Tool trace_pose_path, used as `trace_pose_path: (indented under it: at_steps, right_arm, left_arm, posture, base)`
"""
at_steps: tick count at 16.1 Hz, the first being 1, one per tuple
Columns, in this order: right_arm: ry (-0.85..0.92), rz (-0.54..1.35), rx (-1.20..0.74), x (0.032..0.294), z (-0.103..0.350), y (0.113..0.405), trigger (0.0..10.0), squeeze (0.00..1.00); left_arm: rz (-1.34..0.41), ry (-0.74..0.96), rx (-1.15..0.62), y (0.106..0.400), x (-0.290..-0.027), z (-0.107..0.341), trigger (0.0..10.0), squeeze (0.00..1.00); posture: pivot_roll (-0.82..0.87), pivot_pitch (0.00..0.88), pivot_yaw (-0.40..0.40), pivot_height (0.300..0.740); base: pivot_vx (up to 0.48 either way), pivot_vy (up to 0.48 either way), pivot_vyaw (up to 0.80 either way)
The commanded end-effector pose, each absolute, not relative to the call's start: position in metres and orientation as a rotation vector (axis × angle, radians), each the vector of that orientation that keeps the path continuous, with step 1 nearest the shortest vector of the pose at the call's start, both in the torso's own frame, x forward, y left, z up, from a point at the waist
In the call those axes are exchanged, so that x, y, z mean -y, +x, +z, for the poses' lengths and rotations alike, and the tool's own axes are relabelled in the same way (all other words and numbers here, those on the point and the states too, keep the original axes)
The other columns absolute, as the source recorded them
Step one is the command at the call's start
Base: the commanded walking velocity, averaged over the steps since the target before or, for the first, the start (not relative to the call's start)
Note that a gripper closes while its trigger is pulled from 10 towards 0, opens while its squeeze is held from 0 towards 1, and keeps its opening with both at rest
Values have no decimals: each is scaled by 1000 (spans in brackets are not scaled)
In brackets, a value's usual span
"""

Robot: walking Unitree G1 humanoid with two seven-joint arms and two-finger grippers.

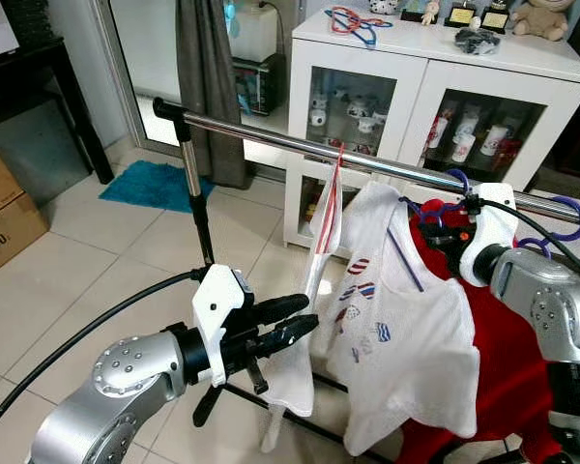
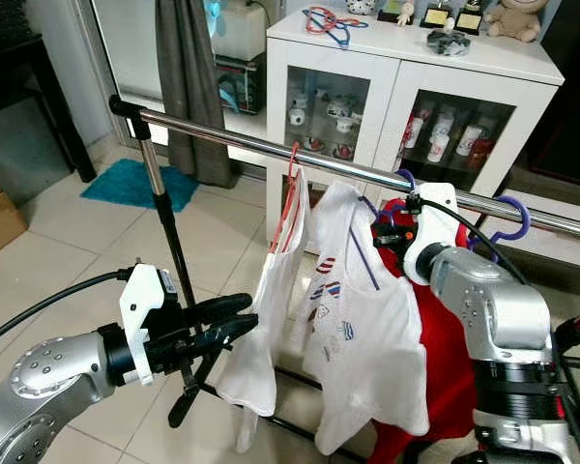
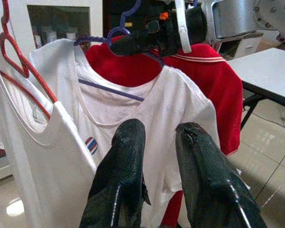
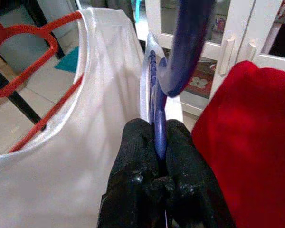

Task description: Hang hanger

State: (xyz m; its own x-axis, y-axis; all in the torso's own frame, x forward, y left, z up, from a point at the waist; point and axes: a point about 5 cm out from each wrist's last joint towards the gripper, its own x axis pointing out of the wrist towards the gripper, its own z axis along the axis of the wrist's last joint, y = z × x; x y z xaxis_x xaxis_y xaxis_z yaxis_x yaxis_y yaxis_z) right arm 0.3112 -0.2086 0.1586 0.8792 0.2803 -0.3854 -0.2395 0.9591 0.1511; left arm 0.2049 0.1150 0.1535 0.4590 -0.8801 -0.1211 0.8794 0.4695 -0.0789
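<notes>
Your right gripper [image 4: 156,159] is pinching blue hanger [image 4: 157,121] at neck, fingers closed tight on it. Hanger is sitting just below chrome rail [image 1: 300,145], hook [image 1: 458,180] curling upward toward rail, arms running roughly across it. White T-shirt [image 1: 406,338] is draping from it, between red hanger [image 1: 326,208] and red shirt [image 1: 507,367]. Your left gripper [image 1: 288,321] is hovering near white tank top [image 2: 261,338], fingers slightly parted, holding nothing.

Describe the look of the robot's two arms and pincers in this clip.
Both arms are silver metal with rounded, screw-studded joints. A white bracket joins each wrist to its pincer, left pincer and right pincer, each with two long black fingers. Black cables run along both arms.
</notes>
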Motion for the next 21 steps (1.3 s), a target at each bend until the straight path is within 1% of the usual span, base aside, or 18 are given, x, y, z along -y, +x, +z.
trace_pose_path:
  at_steps: [1, 3, 5, 7, 8, 11, 12, 15, 18, 21]
  right_arm:
    - [98, 275, -368, 208, 170, 312, 0, 0]
    - [80, 263, -332, 207, 174, 312, 0, 0]
    - [80, 236, -290, 208, 181, 307, 0, 0]
    - [59, 271, -254, 205, 187, 299, 0, 0]
    - [33, 313, -188, 199, 194, 289, 0, 0]
    - [35, 356, -177, 191, 193, 270, 0, 0]
    - [15, 365, -183, 188, 189, 265, 0, 0]
    - [56, 381, -185, 172, 176, 255, 0, 0]
    - [71, 305, -203, 175, 165, 254, 0, 0]
    - [68, 280, -213, 174, 159, 255, 0, 0]
  left_arm:
    - [-1098, 6, -145, 205, -115, 155, 10000, 0]
    - [-1092, 10, -144, 205, -115, 156, 10000, 0]
    - [-990, 30, -160, 214, -120, 152, 10000, 0]
    - [-922, 36, -130, 220, -122, 153, 10000, 0]
    - [-875, 57, -111, 224, -124, 154, 10000, 0]
    - [-806, 45, -85, 230, -125, 155, 10000, 0]
    - [-797, 38, -95, 230, -126, 154, 10000, 0]
    - [-795, 48, -104, 229, -124, 150, 10000, 0]
    - [-785, 41, -99, 229, -123, 151, 10000, 0]
    - [-786, 40, -96, 230, -122, 152, 10000, 0]
  posture:
    - [106, 0, -17, 740]
    - [107, 0, -16, 740]
    - [104, 0, -17, 740]
    - [104, 0, -20, 740]
    - [102, 0, -21, 740]
    - [96, 0, -20, 740]
    - [93, 0, -18, 740]
    - [92, 0, -22, 740]
    - [94, 0, -33, 740]
    - [94, 0, -38, 740]
  base:
    - [0, 0, 0]
    - [0, 0, 0]
    - [0, 0, 0]
    - [0, 0, 0]
    - [0, 0, 0]
    - [0, 0, 0]
    - [0, 0, 0]
    - [0, 0, 0]
    - [0, 0, 0]
    - [0, 0, 0]
